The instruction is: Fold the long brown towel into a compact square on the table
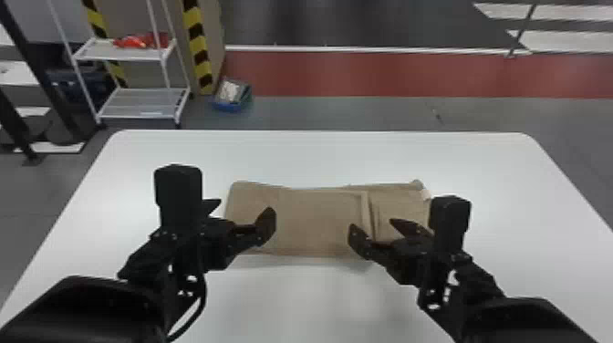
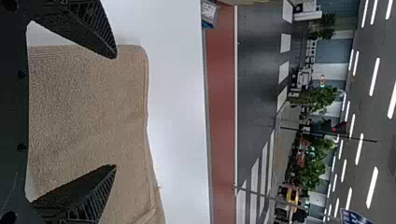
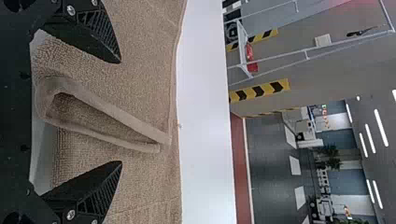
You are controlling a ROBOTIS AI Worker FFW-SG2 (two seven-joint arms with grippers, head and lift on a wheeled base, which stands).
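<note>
Black left forearm (image 1: 86, 305) and right forearm (image 1: 524, 319) run off the head view's bottom edge. Left gripper (image 1: 241, 210) and right gripper (image 1: 374, 226), fingers wide apart, hide the near corners of the folded brown towel (image 1: 319, 223), mid-table (image 1: 319, 155); whether they touch it is unclear.

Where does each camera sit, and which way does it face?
Head view: on the head, facing forward and down at the towel; both black arms show.
Left wrist view: on the left wrist, facing across the table, past the open left pincer.
Right wrist view: on the right wrist, likewise, past the open right pincer.
Both wrist views share the towel, table and red floor strip.
</note>
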